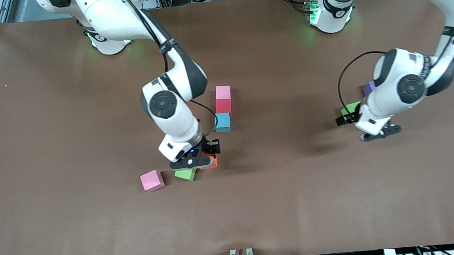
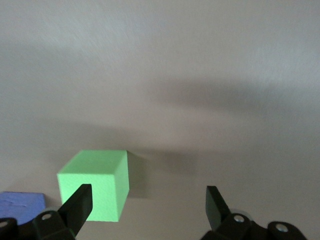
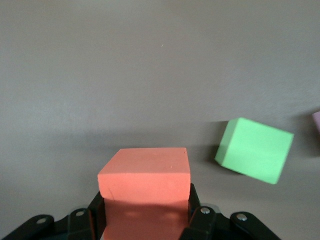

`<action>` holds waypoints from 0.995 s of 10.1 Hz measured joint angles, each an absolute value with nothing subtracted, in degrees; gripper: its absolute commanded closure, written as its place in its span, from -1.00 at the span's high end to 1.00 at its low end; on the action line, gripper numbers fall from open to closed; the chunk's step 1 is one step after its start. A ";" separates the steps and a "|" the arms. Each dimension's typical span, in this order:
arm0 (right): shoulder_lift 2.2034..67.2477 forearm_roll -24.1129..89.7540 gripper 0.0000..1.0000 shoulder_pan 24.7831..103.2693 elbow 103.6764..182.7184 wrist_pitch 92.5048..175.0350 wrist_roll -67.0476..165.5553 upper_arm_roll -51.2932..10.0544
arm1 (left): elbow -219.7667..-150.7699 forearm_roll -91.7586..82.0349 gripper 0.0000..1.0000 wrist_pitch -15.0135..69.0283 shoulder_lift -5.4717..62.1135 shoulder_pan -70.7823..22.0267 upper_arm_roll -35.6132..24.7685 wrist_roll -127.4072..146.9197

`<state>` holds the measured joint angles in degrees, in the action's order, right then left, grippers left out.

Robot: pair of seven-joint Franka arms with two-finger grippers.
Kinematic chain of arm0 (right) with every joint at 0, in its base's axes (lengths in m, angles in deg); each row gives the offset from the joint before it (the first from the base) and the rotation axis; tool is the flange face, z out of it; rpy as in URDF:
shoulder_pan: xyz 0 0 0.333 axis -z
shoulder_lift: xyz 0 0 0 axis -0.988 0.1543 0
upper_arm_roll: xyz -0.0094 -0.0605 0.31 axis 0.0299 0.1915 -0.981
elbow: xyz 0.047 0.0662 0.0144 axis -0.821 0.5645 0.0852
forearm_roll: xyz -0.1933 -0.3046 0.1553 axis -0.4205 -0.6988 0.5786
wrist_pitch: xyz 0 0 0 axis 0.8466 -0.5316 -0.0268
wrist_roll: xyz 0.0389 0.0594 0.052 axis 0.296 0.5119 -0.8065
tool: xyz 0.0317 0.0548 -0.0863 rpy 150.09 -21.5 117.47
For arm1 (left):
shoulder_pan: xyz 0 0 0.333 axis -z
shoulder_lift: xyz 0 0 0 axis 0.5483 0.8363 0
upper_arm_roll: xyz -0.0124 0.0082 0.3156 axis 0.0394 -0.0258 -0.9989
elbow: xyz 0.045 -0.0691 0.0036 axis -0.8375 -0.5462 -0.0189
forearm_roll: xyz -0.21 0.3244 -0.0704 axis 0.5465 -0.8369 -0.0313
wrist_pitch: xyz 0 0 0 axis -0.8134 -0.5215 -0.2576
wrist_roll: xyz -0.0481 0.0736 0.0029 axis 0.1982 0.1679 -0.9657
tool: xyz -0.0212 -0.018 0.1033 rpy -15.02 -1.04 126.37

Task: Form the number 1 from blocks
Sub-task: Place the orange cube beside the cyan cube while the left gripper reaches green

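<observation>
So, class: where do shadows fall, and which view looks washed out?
Front view: soft shadows beside the column of blocks and under both arms. Left wrist view: pale, washed out, broad shadow bands above the green foam cube. Right wrist view: shadows beside the blocks and on the lower front of the orange one.

No text, label, brand, number or sign can be read on anything in these views.

I counted eight blocks: two pink (image 1: 222,91) (image 1: 152,180), two green (image 1: 185,174) (image 1: 350,109), one red (image 1: 222,106), one light blue (image 1: 222,122), one orange (image 3: 145,187), one purple (image 1: 369,88)
</observation>
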<state>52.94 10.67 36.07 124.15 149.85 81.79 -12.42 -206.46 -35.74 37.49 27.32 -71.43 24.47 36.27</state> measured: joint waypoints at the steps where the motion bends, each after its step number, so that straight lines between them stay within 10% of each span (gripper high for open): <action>1: 54.08 10.69 0.21 35.18 123.82 149.95 82.48 -12.43 | -208.43 -37.13 1.00 38.18 26.91 -72.00 24.47 36.27; 10: 56.94 14.08 0.22 32.64 125.15 148.87 82.85 -13.53 | -210.68 -40.47 1.00 38.29 26.20 -76.05 24.30 36.27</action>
